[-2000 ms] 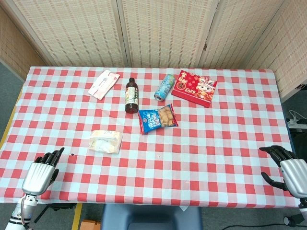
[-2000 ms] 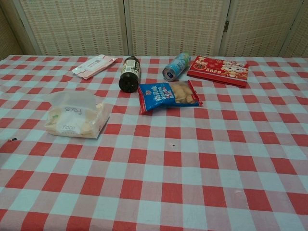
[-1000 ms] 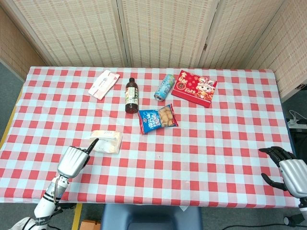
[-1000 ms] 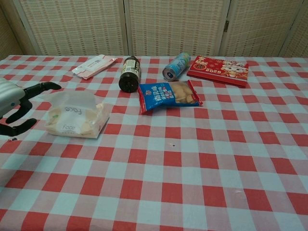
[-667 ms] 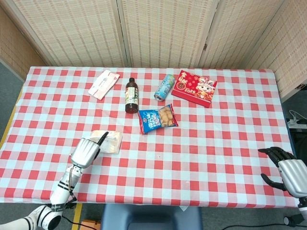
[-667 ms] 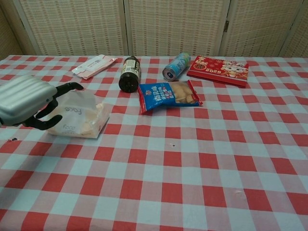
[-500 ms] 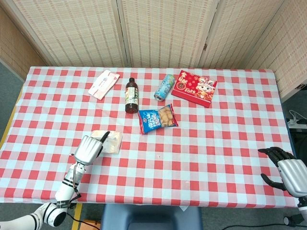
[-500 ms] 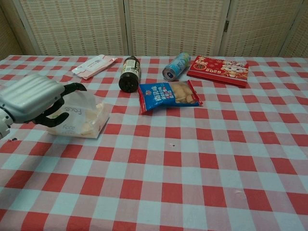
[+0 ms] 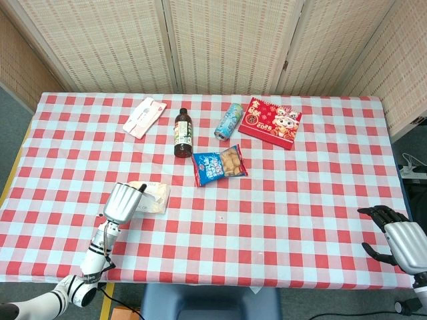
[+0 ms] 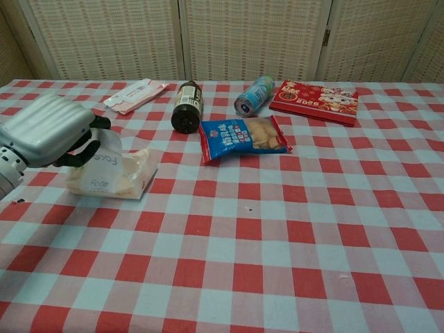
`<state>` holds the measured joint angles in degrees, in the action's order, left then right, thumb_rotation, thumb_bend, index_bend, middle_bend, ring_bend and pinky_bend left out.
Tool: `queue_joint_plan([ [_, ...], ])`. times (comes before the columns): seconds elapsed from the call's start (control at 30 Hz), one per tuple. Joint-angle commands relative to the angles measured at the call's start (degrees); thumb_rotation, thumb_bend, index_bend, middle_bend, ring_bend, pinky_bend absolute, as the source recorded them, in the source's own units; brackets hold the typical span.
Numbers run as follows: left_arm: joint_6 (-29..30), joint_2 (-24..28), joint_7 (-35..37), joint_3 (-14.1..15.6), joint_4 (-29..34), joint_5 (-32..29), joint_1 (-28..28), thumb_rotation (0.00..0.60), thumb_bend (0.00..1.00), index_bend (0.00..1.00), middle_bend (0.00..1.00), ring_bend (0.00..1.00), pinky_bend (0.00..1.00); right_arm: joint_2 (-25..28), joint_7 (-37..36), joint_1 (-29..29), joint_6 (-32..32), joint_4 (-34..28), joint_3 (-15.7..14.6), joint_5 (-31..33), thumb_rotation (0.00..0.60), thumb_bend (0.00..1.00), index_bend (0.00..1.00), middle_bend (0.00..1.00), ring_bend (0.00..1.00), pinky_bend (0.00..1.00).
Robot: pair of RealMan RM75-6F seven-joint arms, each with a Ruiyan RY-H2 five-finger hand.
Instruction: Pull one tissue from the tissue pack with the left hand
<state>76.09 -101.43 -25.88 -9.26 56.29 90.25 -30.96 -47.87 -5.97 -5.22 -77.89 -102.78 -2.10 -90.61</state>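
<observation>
Both views are bright and evenly lit, with only faint shadows under the things on the table [image 9: 300, 200]. Focus is sharp. The left hand [image 10: 45, 130], close to the chest camera, carries soft highlights.

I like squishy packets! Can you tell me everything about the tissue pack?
The tissue pack is a soft, clear plastic packet of pale tissues, lying flat on the checked tablecloth near the robot's left side. A white tissue sticks up from its top. The left hand hangs over it, fingers curled down at that tissue; contact is unclear.
</observation>
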Motion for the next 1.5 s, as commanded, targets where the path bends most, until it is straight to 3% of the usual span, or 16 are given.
queue_joint_plan([
  [0.03,1.7,5.2,-1.0,0.4,6.6,1.2,0.2,0.6,0.56,0.62,0.92,0.91,0.94,0.1,0.2,0.0,0.1,-0.1,-0.1,0.0,0.6,0.19,0.24,0.24,0.14,0.29],
  [0.27,0.8,22.6,-3.4,1.7,25.2,0.8,2.8,0.6,0.57,0.63,0.92,0.91,0.94,0.3,0.7,0.1,0.2,-0.3,-0.3,-0.1,0.6,0.19,0.24,0.24,0.14,0.29],
  [0.47,4.7,31.8,-3.9,3.2,31.2,0.2,7.4,0.6,0.57,0.64,0.92,0.91,0.94,0.3,1.6,-0.1,0.7,-0.6,-0.4,-0.1,0.6,0.19,0.24,0.24,0.14,0.29],
  [0.67,10.4,30.8,-5.2,4.0,27.1,-1.8,12.6,0.6,0.57,0.64,0.93,0.91,0.94,0.2,2.8,-0.3,1.5,-0.9,-0.5,0.2,0.6,0.19,0.24,0.24,0.14,0.29],
  [0.83,14.6,26.4,-5.7,4.4,20.5,-1.5,15.1,0.6,0.57,0.64,0.89,0.9,0.93,0.0,3.3,-0.5,2.0,-1.0,-0.5,0.7,0.6,0.19,0.24,0.24,0.14,0.29],
  [0.97,17.2,22.7,-3.5,5.5,16.2,-1.1,17.4,0.6,0.52,0.51,0.75,0.83,0.89,0.0,3.5,-0.6,2.2,-1.2,-0.5,0.9,0.6,0.19,0.24,0.24,0.14,0.29],
  [1.13,16.6,21.0,-0.7,7.3,16.6,-2.2,19.9,0.6,0.45,0.22,0.42,0.56,0.72,-0.1,3.8,-0.7,2.5,-1.2,-0.5,1.2,0.6,0.19,0.24,0.24,0.14,0.29],
  [1.23,14.9,21.1,0.4,7.9,18.2,-3.2,20.6,0.6,0.44,0.12,0.29,0.43,0.66,-0.1,4.1,-0.8,2.8,-1.3,-0.6,1.1,0.6,0.19,0.24,0.24,0.14,0.29],
  [1.5,15.8,22.2,2.7,8.5,20.0,-1.1,21.3,0.6,0.44,0.09,0.25,0.38,0.64,0.0,3.6,-0.9,2.7,-1.2,-0.5,1.1,0.6,0.19,0.24,0.24,0.14,0.29],
])
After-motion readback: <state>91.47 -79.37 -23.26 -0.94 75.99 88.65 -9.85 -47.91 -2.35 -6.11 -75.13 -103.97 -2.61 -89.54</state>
